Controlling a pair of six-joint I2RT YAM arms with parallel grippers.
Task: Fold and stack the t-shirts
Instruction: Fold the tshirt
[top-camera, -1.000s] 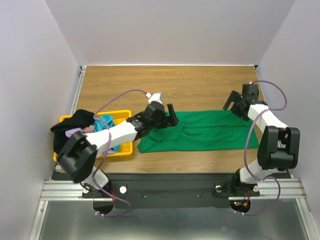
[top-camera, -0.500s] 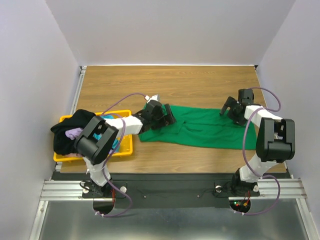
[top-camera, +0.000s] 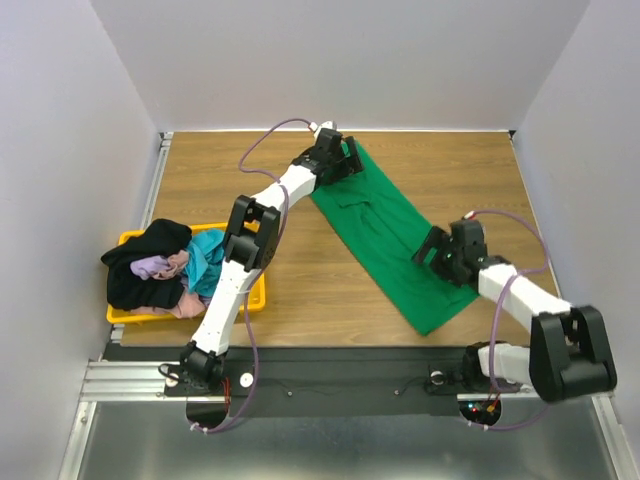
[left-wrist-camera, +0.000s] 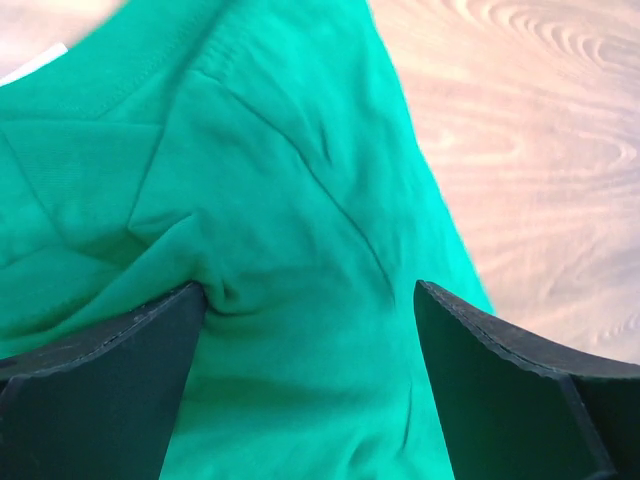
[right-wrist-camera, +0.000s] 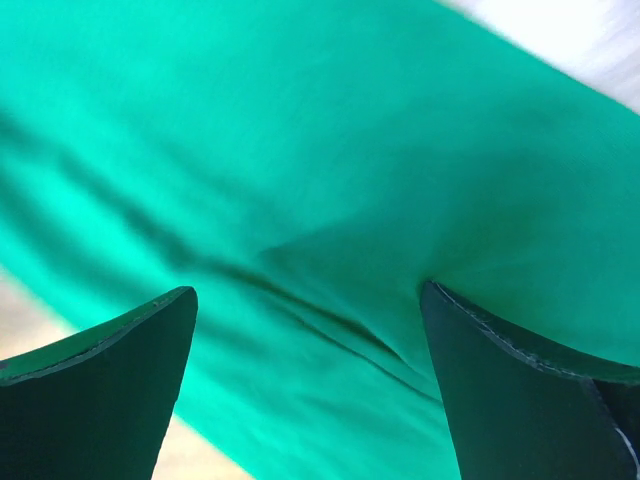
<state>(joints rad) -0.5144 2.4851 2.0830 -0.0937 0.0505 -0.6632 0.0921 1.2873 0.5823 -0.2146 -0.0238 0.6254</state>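
A bright green t-shirt (top-camera: 385, 225) lies flat on the wooden table, folded into a long strip that runs diagonally from the far middle to the near right. My left gripper (top-camera: 342, 162) is at its far end. The jaws stand wide apart, with the fingers pressing on the green cloth (left-wrist-camera: 280, 150) around the gripper (left-wrist-camera: 310, 290). My right gripper (top-camera: 437, 250) is on the strip's near part. It is also open (right-wrist-camera: 309, 290), with its fingers down on the cloth (right-wrist-camera: 300, 130). Black (top-camera: 140, 265), teal (top-camera: 205, 255) and lavender-pink (top-camera: 160, 268) shirts lie heaped in the bin.
The yellow plastic bin (top-camera: 255, 290) stands at the table's left near edge. White walls close in the table on three sides. The left arm stretches across the table from its base to the far edge.
The green shirt has swung from lying across the table to a diagonal. My left gripper carried its end to the far edge, and my right gripper drew the other end nearer.
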